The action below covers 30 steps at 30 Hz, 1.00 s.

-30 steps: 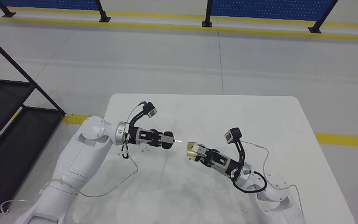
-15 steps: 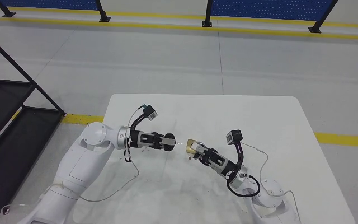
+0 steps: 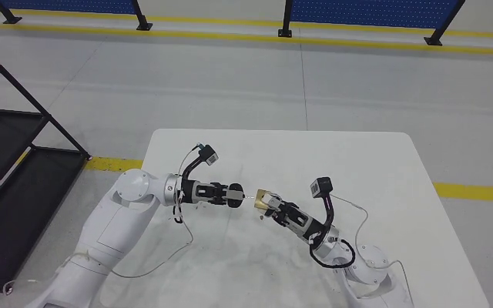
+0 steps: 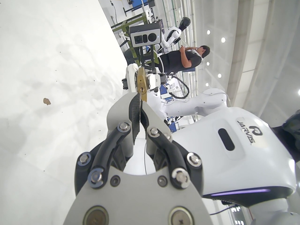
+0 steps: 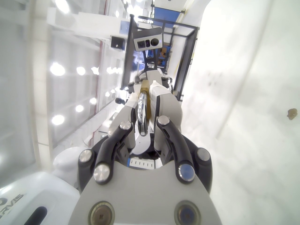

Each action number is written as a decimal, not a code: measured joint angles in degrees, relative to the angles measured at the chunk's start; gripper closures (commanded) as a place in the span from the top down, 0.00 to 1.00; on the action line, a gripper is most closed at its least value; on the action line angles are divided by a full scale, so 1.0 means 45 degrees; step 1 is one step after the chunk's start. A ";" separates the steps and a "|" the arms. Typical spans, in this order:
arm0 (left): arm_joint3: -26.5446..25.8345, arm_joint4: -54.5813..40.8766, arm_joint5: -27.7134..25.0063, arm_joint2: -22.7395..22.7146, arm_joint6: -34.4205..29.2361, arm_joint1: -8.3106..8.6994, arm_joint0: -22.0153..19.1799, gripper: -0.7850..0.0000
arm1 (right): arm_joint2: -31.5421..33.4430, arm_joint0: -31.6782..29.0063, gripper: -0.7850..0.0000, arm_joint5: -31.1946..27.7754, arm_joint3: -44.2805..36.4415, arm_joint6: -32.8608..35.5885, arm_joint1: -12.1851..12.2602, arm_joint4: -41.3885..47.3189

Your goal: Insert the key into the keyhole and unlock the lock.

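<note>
Almost aligned: holding thin silver metal key [image 3: 245, 197] clamped in left gripper [image 3: 235, 195], blade aimed 3 o'clock at small brass padlock [image 3: 263, 202] pinched by right gripper [image 3: 273, 208]; near, contact unclear.

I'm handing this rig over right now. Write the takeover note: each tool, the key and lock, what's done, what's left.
Left tool: shut on the thin silver metal key, edge-on between its pads.
Right tool: shut on the brass padlock with the silver shackle, held above the white table.
Done: both things in grasp, key tip at the padlock's face.
To do: whether the tip has entered the keyhole cannot be told; seat the key, turn it, free the shackle.
</note>
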 measured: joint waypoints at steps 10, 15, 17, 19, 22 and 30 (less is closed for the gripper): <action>-0.0033 0.0034 0.0106 0.0100 0.0054 -0.0014 -0.0125 0.00 | -0.0041 0.0112 0.00 -0.0028 0.0052 0.0000 0.0116 0.0101; -0.0069 0.0093 0.0169 0.0173 0.0139 -0.0024 -0.0148 0.00 | -0.0037 0.0119 0.00 -0.0080 0.0049 0.0008 0.0180 0.0136; -0.0081 0.0118 0.0185 0.0198 0.0175 -0.0027 -0.0163 0.00 | -0.0039 0.0123 0.00 -0.0101 0.0038 0.0018 0.0206 0.0139; -0.0085 0.0140 0.0199 0.0214 0.0218 -0.0030 -0.0173 0.00 | -0.0043 0.0127 0.00 -0.0115 0.0035 0.0023 0.0228 0.0147; -0.0093 0.0161 0.0222 0.0237 0.0267 -0.0034 -0.0181 0.00 | -0.0056 0.0131 0.00 -0.0145 0.0026 0.0007 0.0262 0.0154; -0.0081 0.0197 0.0304 0.0321 0.0322 -0.0047 -0.0259 0.00 | -0.0106 0.0150 0.00 -0.0158 0.0016 -0.0076 0.0349 0.0138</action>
